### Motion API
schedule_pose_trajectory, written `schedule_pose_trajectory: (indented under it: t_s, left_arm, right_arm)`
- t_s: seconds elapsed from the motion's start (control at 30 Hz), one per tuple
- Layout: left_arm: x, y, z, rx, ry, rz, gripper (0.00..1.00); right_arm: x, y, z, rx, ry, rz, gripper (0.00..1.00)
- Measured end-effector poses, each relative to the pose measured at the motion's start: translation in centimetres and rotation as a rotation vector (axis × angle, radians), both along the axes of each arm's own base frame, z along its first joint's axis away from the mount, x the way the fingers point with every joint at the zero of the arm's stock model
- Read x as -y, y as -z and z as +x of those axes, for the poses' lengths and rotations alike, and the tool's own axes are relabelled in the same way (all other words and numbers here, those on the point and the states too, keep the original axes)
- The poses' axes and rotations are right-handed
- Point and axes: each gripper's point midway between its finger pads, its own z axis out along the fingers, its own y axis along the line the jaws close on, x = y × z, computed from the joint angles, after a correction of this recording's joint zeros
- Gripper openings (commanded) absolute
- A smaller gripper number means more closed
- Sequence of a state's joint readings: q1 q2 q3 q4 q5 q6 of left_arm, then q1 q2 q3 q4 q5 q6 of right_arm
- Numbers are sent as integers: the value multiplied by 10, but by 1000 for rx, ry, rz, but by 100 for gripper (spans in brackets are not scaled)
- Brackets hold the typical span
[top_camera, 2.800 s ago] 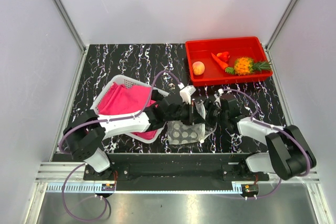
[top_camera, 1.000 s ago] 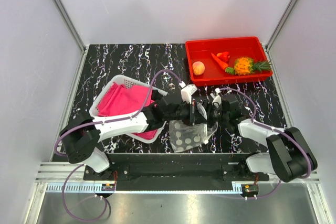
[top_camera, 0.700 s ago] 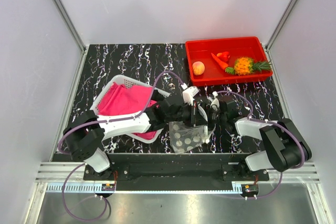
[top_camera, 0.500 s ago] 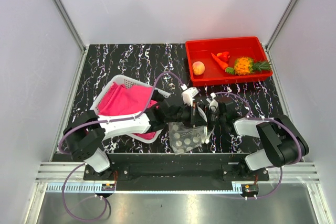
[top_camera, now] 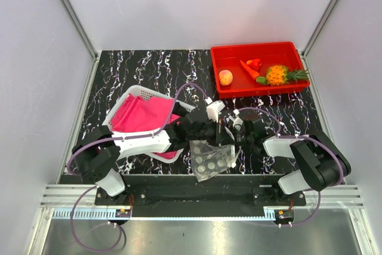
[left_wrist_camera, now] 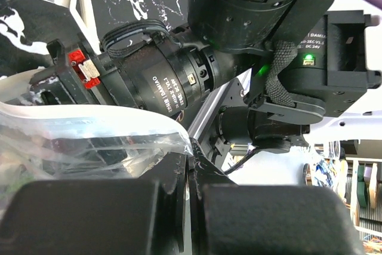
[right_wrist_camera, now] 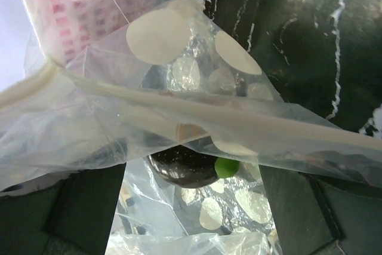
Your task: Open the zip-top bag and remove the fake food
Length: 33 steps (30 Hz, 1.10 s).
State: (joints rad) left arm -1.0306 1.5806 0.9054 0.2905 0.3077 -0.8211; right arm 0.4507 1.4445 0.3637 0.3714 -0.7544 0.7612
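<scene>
Left gripper clenched on a lip of the bag, which sags between the arms near the front edge of the table. Right gripper: fingers apart, film draped between them, nothing visibly clamped. Zip strip looks parted. Other food lies in the red tray, well apart from the bag, but the task is not yet judged nearly done. A dark, green-tipped lump shows through the film; whether it is inside cannot be told.
</scene>
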Motion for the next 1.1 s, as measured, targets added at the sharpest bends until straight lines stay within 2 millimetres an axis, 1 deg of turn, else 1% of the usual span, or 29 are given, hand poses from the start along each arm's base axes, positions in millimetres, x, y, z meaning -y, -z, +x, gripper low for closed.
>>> schedule_pose_trajectory:
  t_s: [0.07, 0.17, 0.23, 0.27, 0.33, 0.37, 0.4, 0.47, 0.5, 0.57, 0.6, 0.63, 0.7, 0.87, 0.97, 1.1]
  left_arm:
    - [-1, 3, -1, -2, 0, 3, 0]
    - [-4, 8, -2, -6, -2, 10, 0]
    - [-6, 13, -3, -14, -3, 18, 0]
    - [-7, 16, -4, -20, -4, 23, 0]
    - [-9, 19, -5, -24, -5, 29, 0]
    - [-9, 20, -6, -26, -5, 32, 0]
    - [-10, 20, -6, -26, -5, 32, 0]
    - [-11, 22, -6, -26, -8, 37, 0]
    - [-12, 22, -6, -26, -10, 38, 0]
    - [-13, 20, -6, -22, -18, 40, 0]
    - [-15, 18, -5, -17, -25, 41, 0]
    - [-17, 17, -5, -13, -28, 43, 0]
    - [-19, 10, -4, 1, -38, 30, 0]
    - [-24, -10, 1, 40, -73, -4, 0]
    - [-22, -23, 1, 58, -72, -44, 0]
    - [-23, -34, 1, 73, -78, -86, 0]
  right_arm:
    - [-3, 1, 1, 1, -8, 1, 95]
    - [-9, 3, 3, 0, -25, 10, 82]
    - [-12, 6, 4, -8, -29, 19, 78]
    - [-13, 7, 4, -15, -25, 25, 69]
    - [-14, 8, 5, -24, -14, 32, 59]
    - [-14, 9, 5, -27, -7, 31, 52]
    - [-14, 9, 5, -31, 0, 30, 48]
    - [-14, 4, 8, -25, 14, 34, 46]
    - [-14, 2, 10, -12, 27, 27, 40]
    - [-10, 0, 11, -8, 55, -7, 36]
    - [-6, -1, 13, -8, 74, -34, 30]
    - [-4, -3, 13, -2, 83, -48, 27]
    - [2, -11, 20, 30, 119, -99, 24]
    - [18, -40, 32, 114, 192, -184, 24]
    - [31, -54, 35, 149, 245, -241, 23]
    - [53, -64, 33, 175, 306, -340, 20]
